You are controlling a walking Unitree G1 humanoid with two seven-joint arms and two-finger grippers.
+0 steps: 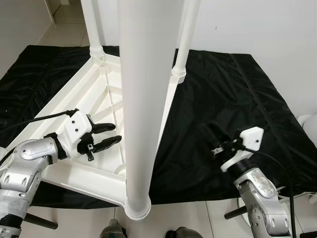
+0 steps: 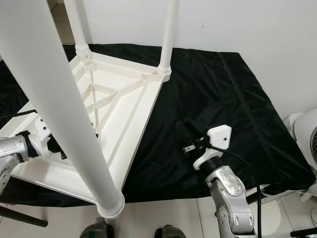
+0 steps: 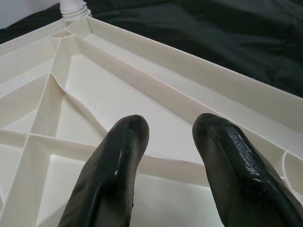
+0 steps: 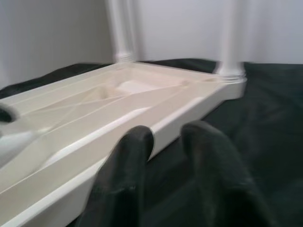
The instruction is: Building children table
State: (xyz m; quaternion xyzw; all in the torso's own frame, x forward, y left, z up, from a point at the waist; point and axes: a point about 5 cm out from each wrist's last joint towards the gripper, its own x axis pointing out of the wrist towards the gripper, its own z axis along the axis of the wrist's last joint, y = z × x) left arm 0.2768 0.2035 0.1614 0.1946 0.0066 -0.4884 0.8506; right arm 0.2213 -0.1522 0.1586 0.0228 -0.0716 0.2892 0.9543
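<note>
A white plastic children's table [image 1: 94,99] lies upside down on a black sheet [image 1: 223,89], its ribbed underside facing up. Three legs stand upright in its corner sockets: the near leg [image 1: 141,99] close in front of me, and two far legs [image 1: 92,25] [image 1: 186,39]. My left gripper [image 1: 116,134] hovers open just above the underside near the front edge, left of the near leg, its fingers [image 3: 118,165] empty. My right gripper [image 2: 182,130] is low over the sheet, right of the table's side rim [image 4: 180,118], with its fingers [image 4: 128,161] a little apart and holding nothing.
A white wall rises right behind the sheet. A white rounded appliance [image 2: 304,129] stands at the far right on the tiled floor [image 1: 198,218]. The sheet's right half is bare. My feet [image 1: 114,230] stand at the table's near corner.
</note>
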